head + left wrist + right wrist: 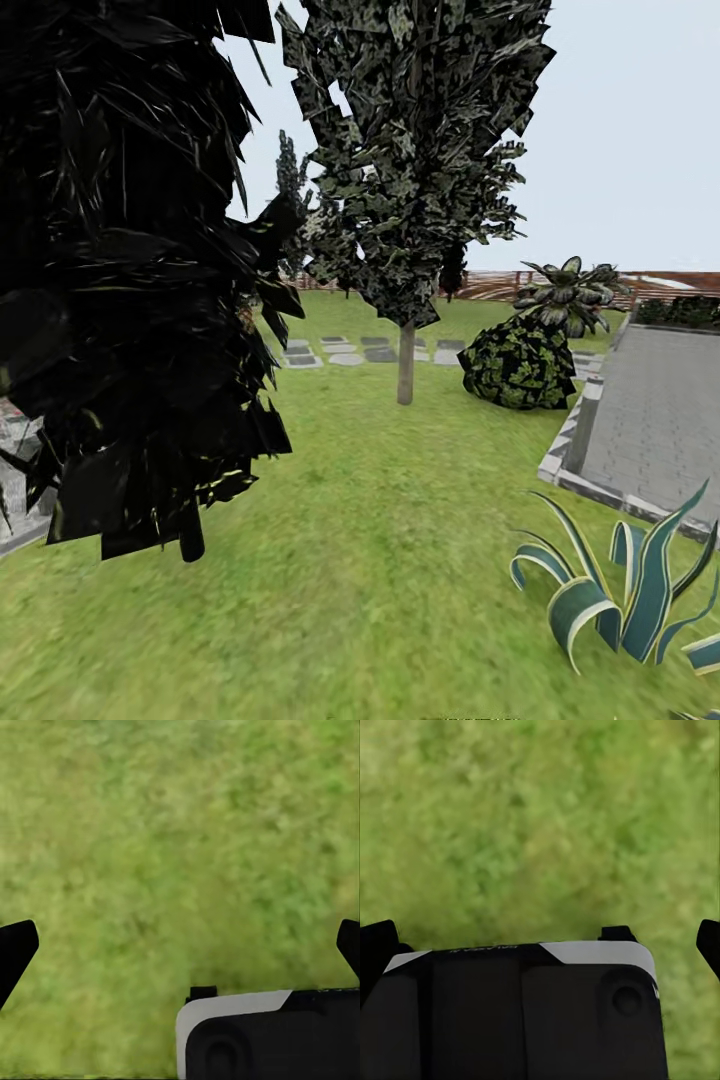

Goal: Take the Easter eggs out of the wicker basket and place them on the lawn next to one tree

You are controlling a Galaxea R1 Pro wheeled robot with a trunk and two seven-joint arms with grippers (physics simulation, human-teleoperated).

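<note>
The lawn (pixel 380 520) spreads wide and green ahead of me in the head view. The Easter eggs, the wicker basket and any thick-trunked tree are out of view. In the left wrist view my left gripper (pixel 184 941) is open over bare grass (pixel 180 832), its black fingertips (pixel 19 949) far apart with nothing between them. My right gripper (pixel 544 934) is open too, above grass (pixel 540 817), holding nothing.
A dark cone-shaped tree (pixel 120 280) stands close on the left and another (pixel 415 150) is ahead. A round bush (pixel 518 365) and a short palm (pixel 568 290) sit by raised grey paving (pixel 660 420). A striped spiky plant (pixel 620 590) grows near right. Stepping stones (pixel 345 350) and a fence (pixel 500 285) lie beyond.
</note>
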